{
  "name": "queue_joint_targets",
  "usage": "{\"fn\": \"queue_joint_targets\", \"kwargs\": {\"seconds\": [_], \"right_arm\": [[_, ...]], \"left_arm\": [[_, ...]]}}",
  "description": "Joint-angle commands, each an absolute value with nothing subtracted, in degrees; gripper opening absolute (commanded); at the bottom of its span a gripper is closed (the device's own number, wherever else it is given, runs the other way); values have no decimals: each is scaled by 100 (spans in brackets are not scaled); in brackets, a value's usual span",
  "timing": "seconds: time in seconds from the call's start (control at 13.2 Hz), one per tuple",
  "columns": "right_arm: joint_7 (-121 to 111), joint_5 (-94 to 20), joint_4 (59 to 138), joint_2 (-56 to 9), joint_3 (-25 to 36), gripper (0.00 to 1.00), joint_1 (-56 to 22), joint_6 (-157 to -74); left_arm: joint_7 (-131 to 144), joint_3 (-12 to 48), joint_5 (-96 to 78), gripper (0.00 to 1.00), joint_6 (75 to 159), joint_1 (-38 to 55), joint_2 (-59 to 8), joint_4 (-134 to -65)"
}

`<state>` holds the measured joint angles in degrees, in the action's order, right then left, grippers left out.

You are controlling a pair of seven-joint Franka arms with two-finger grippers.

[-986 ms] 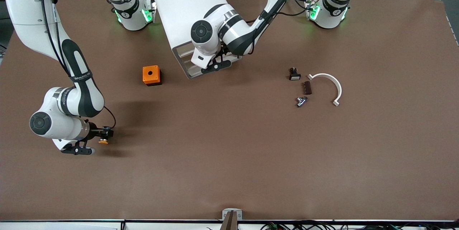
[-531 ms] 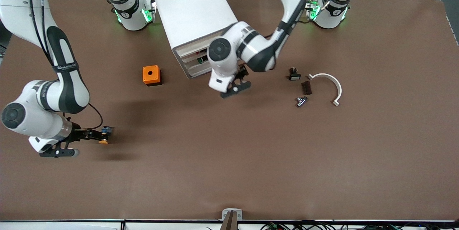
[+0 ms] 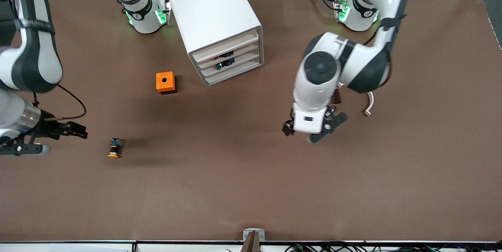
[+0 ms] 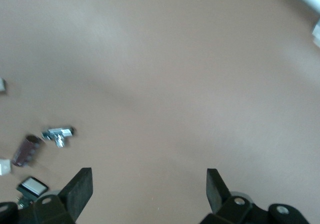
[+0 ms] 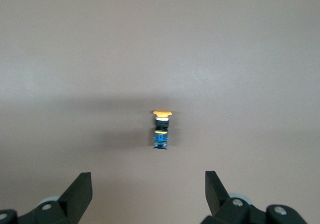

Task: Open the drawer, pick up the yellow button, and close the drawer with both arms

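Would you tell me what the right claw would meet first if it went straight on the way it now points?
Most likely the button, lying on the table directly ahead of the open right claw. Depth is unclear, so it might pass just over it.

You are looking at a robotics lab bench: two white arms bolted at the edge of a brown-covered table, green status lights on their bases, loose cables along the near edge, and small test parts beside a white drawer cabinet.
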<state>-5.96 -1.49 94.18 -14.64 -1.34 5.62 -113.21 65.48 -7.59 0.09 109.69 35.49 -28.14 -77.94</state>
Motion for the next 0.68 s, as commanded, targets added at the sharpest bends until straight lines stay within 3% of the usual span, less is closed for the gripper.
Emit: {"fn": "queue_joint_targets", "kwargs": {"seconds": [0.0,0.15,0.61], "right_arm": [[-179,-290,9615,-784,-123,100,475,-10989],[227,-639,9624,-494,-79,100,483,-10488],[229,-615,9747,140,-53,100,475,-10038]], "left_arm": [[6251,-721,141,100,10567,3184,-2173,-7954],[5453,-712,132,100,10180,2841,-1786,-7954],[3939,-650,141,100,9168,1917,-863,-7989]]}}
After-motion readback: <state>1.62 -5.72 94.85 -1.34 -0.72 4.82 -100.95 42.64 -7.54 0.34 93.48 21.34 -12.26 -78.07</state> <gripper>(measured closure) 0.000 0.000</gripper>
